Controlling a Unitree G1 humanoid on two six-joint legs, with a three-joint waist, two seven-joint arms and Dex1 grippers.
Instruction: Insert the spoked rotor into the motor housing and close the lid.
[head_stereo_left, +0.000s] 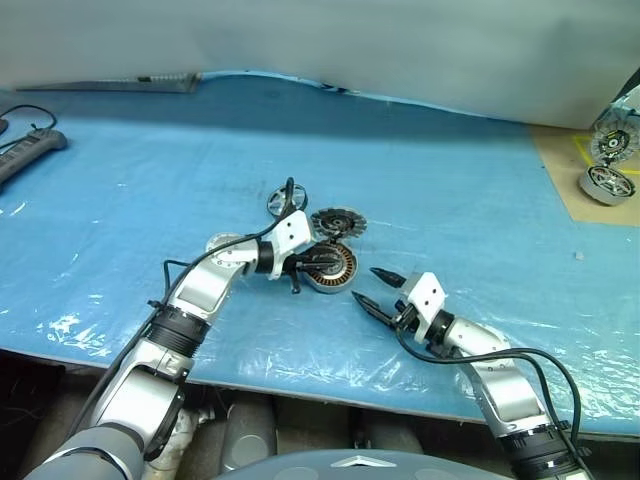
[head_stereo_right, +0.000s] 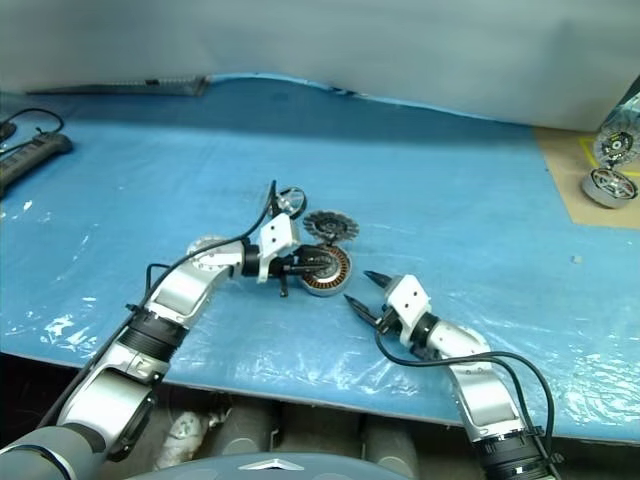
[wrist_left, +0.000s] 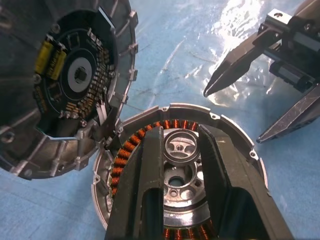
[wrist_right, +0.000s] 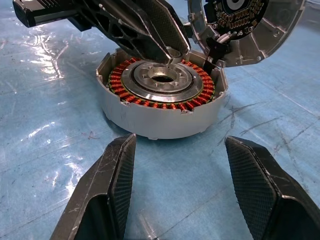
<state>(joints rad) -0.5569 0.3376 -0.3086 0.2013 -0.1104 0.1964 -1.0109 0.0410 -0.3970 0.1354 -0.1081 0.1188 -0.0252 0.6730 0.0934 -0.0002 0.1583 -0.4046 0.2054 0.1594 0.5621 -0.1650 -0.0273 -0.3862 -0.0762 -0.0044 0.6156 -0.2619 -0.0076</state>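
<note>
the motor housing (wrist_right: 162, 107) is seen sitting on the blue-covered surface (head_stereo_left: 450, 200), its ring of copper windings facing up. the left end effector (wrist_left: 181, 150) is held right over the housing's centre, its two black fingers closed on the spoked rotor (wrist_left: 181, 145), which is pinched between the fingertips just above the silver inner ring. whether the rotor already touches the housing cannot be told. the lid (wrist_left: 65, 80) is propped tilted against the housing's far rim, touching it, its finned and wired face turned toward the left wrist camera. the right end effector (head_stereo_left: 380, 290) is parked just beside the housing on the near right, fingers spread apart with nothing between them, tips pointed at the housing wall but kept apart from it. two silver motors (head_stereo_left: 608, 165) are noted close together at the far right on a brown board, and a power strip (head_stereo_left: 25, 150) is spotted at the far left.
</note>
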